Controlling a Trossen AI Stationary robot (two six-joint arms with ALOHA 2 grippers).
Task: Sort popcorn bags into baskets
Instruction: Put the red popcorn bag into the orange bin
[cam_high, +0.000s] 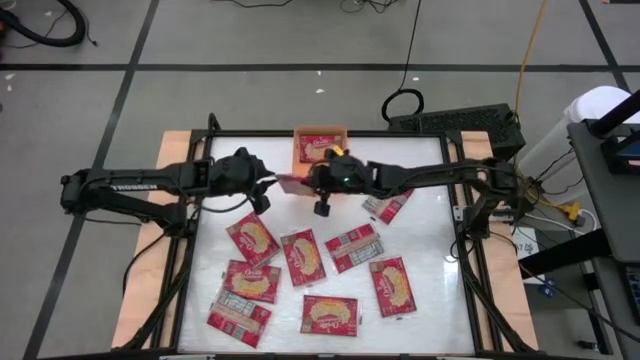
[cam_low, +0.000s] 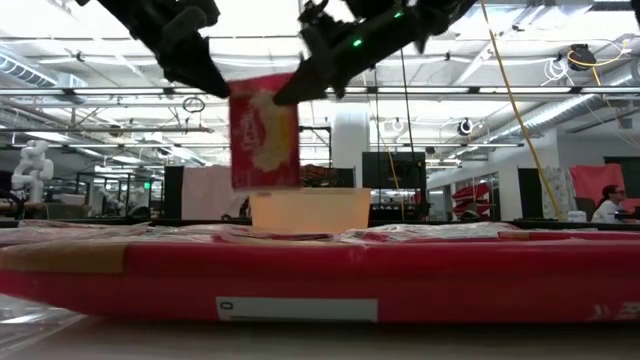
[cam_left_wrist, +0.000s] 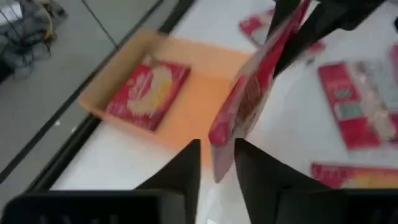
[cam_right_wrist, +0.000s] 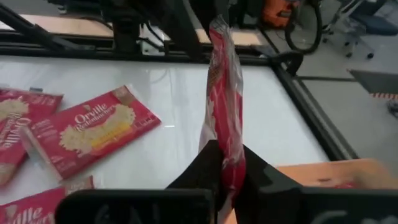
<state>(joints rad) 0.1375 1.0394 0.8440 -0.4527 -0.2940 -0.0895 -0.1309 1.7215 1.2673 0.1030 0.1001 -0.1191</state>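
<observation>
- Where the two arms meet above the far middle of the bench (cam_high: 430, 250), held in the air on edge: one popcorn bag (cam_low: 264, 131).
- Right end effector (cam_right_wrist: 227, 163) clamped tight on one edge of that bag, fingers pressed to both faces.
- Left end effector (cam_left_wrist: 217, 163) set about the opposite edge, fingers slightly parted, contact impossible to judge.
- Just beyond both end effectors, at the far edge: an orange tray (cam_high: 299, 147) with one packet (cam_high: 320, 149) lying flat inside.
- Below and nearer than the end effectors: other packets (cam_high: 305, 257) scattered flat on the glossy white bench top, most showing red fronts, a few greyish backs.
- Around the bench: black frame rails, pale wooden side boards, grey floor with dark tape lines and loose cables.
- Behind, seen low: an open hall with ceiling lights, and a person (cam_low: 610, 203) seated far off beyond the right end effector.
</observation>
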